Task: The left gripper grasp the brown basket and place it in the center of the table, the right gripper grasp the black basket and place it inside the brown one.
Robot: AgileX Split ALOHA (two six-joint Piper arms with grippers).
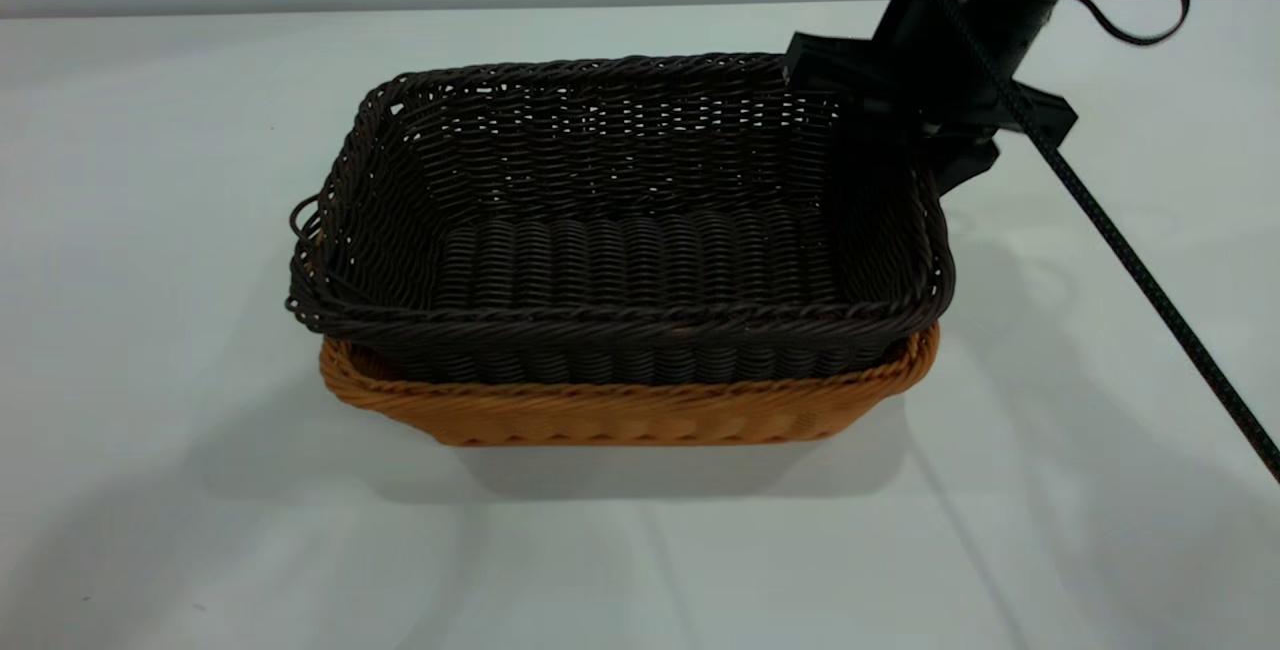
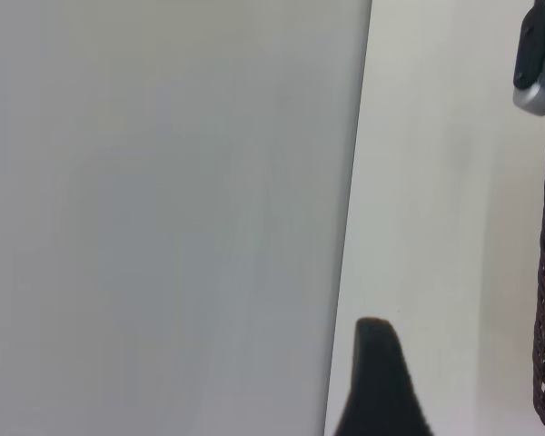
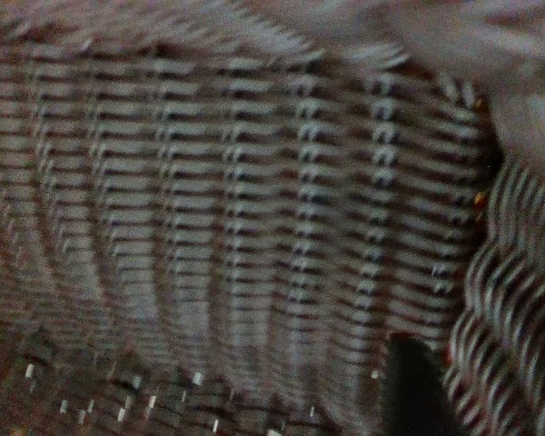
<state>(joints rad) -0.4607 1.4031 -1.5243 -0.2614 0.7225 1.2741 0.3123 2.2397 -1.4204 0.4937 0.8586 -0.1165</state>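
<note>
So the black basket (image 1: 620,220) was sitting nested inside the brown basket (image 1: 620,410), roughly mid-tabletop (image 1: 150,490). It wasn't fully down, though. Its rim rode above the brown rim, and on the left it stuck out past the brown one a bit. Only the brown basket's front wall and rim were showing.

The right claw (image 1: 935,145) was at the black basket's far right corner, angled down onto the rim with its cable (image 1: 1130,260) trailing off to the right. Honestly couldn't tell if it was pinching the rim or had let go. Its wrist view was filled with dark weave (image 3: 236,218) right up close.

The left claw (image 2: 379,381) was off to the side over bare tabletop, one fingertip showing, and it was partly open.
</note>
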